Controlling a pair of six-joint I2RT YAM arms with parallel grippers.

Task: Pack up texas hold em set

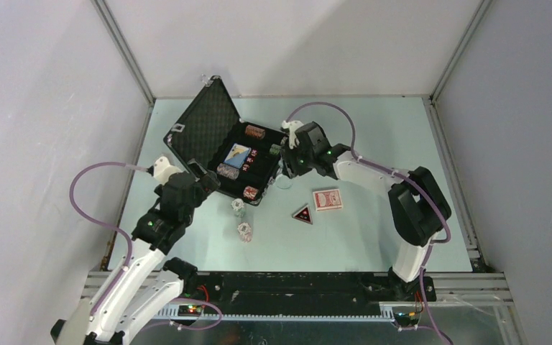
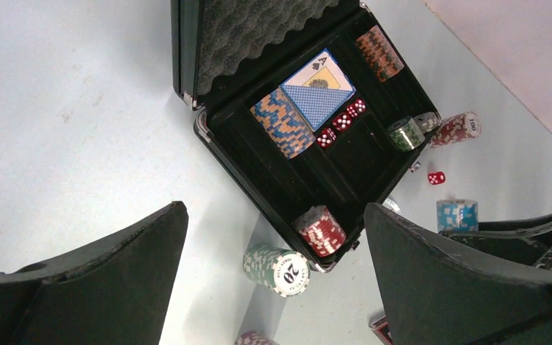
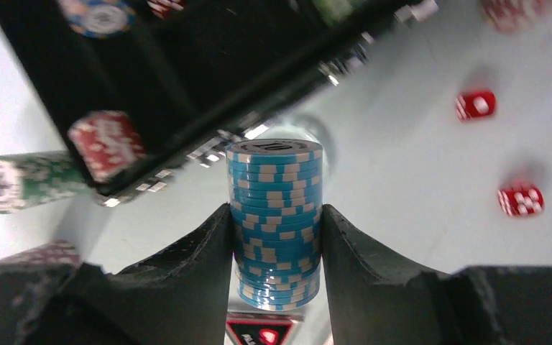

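The briefcase (image 2: 259, 29) lies open: a black rectangular shell with bright metal fittings on its rim, wavy egg-crate foam in the lid and flat black lining split into compartments. Inside it sit a blue card deck (image 2: 320, 100) with an ace-of-spades card beneath it, three red dice (image 2: 341, 122) with white pips, and ridged chip rolls in orange, blue-and-orange, green and red.

Just outside the briefcase's front rim, the right gripper (image 3: 275, 215) pinches the light-blue chip stack (image 3: 275, 180) on both sides with its matte black fingers. The top chip reads "10", and the edges are striped pale blue and white. I cannot tell whether the column touches the table (image 1: 374, 144).

Near the briefcase's front corner, a green chip stack (image 2: 277, 268) stands upright, its face marked "20". Beside the briefcase's right end lies a red-and-white chip stack (image 2: 456, 128) marked "100". Two loose dice (image 3: 520, 199) rest on the smooth pale table in front of the briefcase. Farther out lie a red card deck (image 1: 328, 199) and a black-red triangle (image 1: 302, 214).

The left gripper (image 2: 273, 215) hangs over the briefcase's near corner, fingers spread wide and holding nothing.
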